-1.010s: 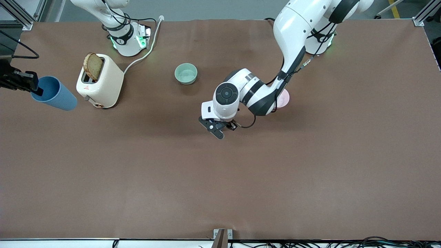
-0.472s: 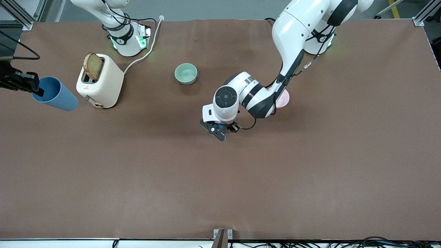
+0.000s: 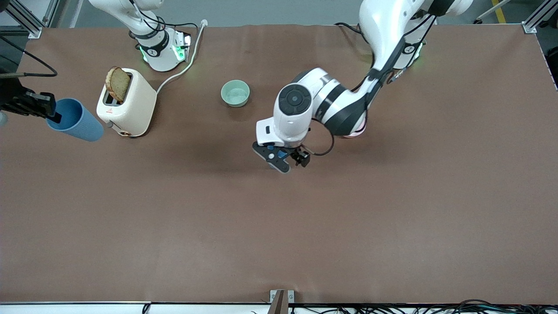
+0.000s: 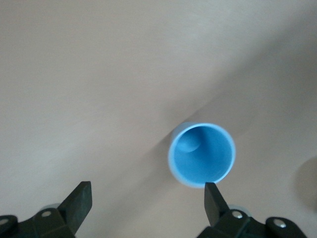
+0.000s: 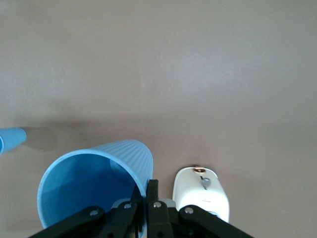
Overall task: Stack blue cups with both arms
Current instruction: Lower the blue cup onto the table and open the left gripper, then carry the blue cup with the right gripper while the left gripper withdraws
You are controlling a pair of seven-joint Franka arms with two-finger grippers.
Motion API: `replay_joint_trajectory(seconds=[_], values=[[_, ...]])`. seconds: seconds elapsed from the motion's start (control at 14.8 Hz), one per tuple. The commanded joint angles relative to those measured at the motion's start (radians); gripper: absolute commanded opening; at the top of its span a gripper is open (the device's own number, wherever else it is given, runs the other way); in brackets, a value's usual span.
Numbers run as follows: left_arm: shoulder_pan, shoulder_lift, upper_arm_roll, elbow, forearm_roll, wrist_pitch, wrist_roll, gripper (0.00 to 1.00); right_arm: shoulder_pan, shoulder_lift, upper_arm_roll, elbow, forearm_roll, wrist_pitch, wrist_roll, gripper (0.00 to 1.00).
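- Brown covering stretches over the whole worktop (image 3: 279, 226), with the 2 arm bases standing along its farther edge.
- Left claw (image 3: 288, 160) hangs over the middle of the worktop with its 2 fingers (image 4: 78, 201) spread wide and nothing between them.
- Straight below that claw, 1 blue cup (image 4: 201, 154) stands upright on the worktop, mouth up; the left wrist view looks down into it. From the front camera only a sliver of blue shows under the wrist.
- Right claw (image 3: 43, 110) is over the right arm's end of the worktop, fingers pinched on the rim of the second blue cup (image 3: 76, 119); 1 finger is inside the mouth.
- That second cup is tilted, its mouth turned toward the claw, and its side is ribbed in the right wrist view.
- Cream toaster (image 3: 126, 102) sits just beside the held cup, with a slice of brown bread (image 3: 118, 83) sticking up from its slot and a white cord (image 3: 183, 65) running toward the right arm's base.
- Pale green bowl (image 3: 235, 93) sits farther from the front camera than the left claw.
- Pink bowl (image 3: 358, 130) is mostly hidden under the left arm's forearm.
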Motion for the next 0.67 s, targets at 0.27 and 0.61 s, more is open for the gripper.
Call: replay_joint_trajectory(seconds=[0.27, 0.61], values=[[0.365, -0.118, 0.0, -0.027, -0.01, -0.064, 0.004, 1.0, 0.255, 0.041, -0.002, -0.101, -0.001, 0.199, 0.368, 0.0], [0.555, -0.189, 0.002, -0.028, -0.002, -0.108, 0.001, 1.0, 0.444, 0.111, 0.0, -0.101, 0.006, 0.28, 0.566, 0.0]])
